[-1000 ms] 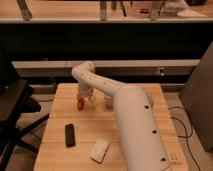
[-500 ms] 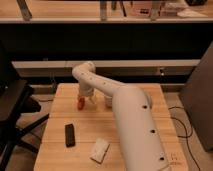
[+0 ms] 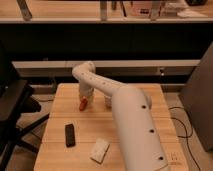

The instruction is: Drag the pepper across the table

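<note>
Pepper (image 3: 82, 104): red-orange, left of centre on table (image 3: 145, 107), directly below gripper (image 3: 86, 98). Gripper: reaches down onto pepper; jaw state cannot be told. Remote (image 3: 70, 135): lower left. White flat packet: bottom centre.

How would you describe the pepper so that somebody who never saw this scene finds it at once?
Start at the wooden table and follow the white arm to its far end, where the hand points down near the table's back left. The pepper sits right at the hand's tip. It is small, slender and red-orange, unlike the black remote and the white flat packet nearer the front.
</note>
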Robot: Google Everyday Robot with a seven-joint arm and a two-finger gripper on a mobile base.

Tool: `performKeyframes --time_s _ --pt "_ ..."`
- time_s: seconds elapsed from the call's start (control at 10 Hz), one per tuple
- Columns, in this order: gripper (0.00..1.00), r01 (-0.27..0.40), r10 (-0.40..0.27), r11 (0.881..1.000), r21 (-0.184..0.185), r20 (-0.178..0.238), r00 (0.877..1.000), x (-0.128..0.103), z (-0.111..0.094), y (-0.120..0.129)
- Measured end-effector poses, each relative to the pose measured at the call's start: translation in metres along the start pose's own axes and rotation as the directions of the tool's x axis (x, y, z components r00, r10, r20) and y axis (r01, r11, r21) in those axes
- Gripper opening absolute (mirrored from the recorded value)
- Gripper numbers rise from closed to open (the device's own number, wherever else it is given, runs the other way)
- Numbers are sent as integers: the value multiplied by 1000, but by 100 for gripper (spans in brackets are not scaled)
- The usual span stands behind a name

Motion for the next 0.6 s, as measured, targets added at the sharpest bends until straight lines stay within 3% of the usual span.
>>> performKeyframes --time_s 0.3,0.6 --pt "7 -10 10 1000 -1 -8 1000 2 0 7" --pt "2 -27 27 1000 4 -15 1000 7 -5 26"
